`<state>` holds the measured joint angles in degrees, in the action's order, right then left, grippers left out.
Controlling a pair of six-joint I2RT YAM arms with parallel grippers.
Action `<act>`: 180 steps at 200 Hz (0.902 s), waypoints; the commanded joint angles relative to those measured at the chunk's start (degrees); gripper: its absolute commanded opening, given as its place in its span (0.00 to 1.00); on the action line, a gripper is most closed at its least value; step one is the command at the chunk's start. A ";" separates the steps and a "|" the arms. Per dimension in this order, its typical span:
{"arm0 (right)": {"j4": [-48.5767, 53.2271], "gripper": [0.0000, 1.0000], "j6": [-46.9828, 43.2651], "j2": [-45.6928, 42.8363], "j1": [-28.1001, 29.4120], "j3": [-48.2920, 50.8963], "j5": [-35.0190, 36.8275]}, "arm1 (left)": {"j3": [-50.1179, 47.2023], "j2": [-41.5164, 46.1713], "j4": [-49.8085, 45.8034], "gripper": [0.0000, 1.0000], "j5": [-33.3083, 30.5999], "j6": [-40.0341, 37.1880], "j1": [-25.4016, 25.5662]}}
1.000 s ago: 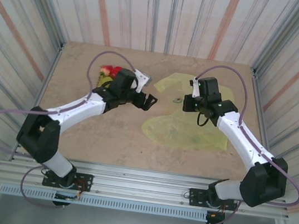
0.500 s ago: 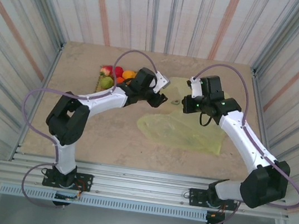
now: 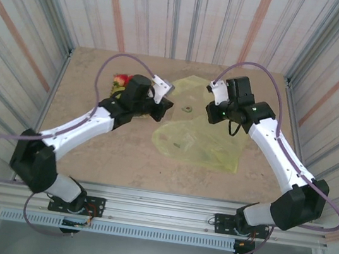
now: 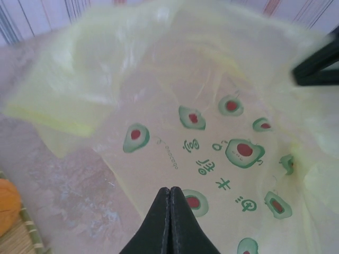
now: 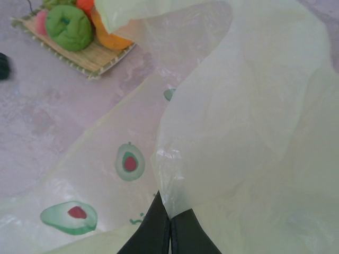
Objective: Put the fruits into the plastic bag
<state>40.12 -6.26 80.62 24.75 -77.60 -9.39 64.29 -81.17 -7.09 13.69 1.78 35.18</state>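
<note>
The plastic bag [image 3: 196, 140] on the desk [image 3: 126, 159] is pinched by the closed right tool [image 5: 169, 211]. The left tool [image 4: 169, 193] is shut at its edge. The fruits [image 5: 69, 25] are heaped on the mat [image 5: 100, 58]. The film could be torn by opposing pulls.

Ahead of left gripper [image 4: 169, 189], plastic bag [image 4: 159, 79]: thin translucent film, crinkly, glossy. Beside it table [image 4: 69, 174]: matt, mottled stone-look. Woven mat [image 5: 100, 58]: rough straw. fruits [image 5: 68, 26]: matt, fuzzy.
</note>
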 commanded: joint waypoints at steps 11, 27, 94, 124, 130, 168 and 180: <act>1.98 0.00 -4.32 -0.21 0.23 -2.71 -3.67 | -3.98 6.31 -3.36 0.65 -5.86 -3.28 -0.29; 1.98 0.00 -5.03 -0.41 0.21 -2.73 -5.49 | -4.90 7.07 -3.32 0.82 -9.50 -6.39 -0.45; 2.11 0.00 -6.13 -1.80 -0.41 -2.31 -8.24 | 4.72 -5.49 -5.05 0.98 -7.91 -17.15 -2.36; 2.00 0.00 -6.22 -2.99 -0.96 -1.39 -7.38 | 9.41 -11.69 -6.23 0.78 -3.28 -16.40 -2.82; 1.96 0.00 -6.15 -3.18 -1.10 -1.32 -6.65 | 10.41 -12.52 -7.06 0.70 -2.76 -15.75 -2.89; -0.83 0.00 -3.63 -3.08 -1.13 -1.74 1.13 | 10.61 -10.60 -9.61 0.21 6.67 -8.64 -4.61; -2.97 0.00 -1.05 -2.08 -0.92 -1.72 5.42 | 9.51 -8.32 -9.21 0.05 9.54 -4.56 -4.92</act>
<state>40.29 -10.81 78.19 23.97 -78.76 -11.84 73.67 -94.00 -14.52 14.92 -9.72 31.51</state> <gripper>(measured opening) 0.048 0.156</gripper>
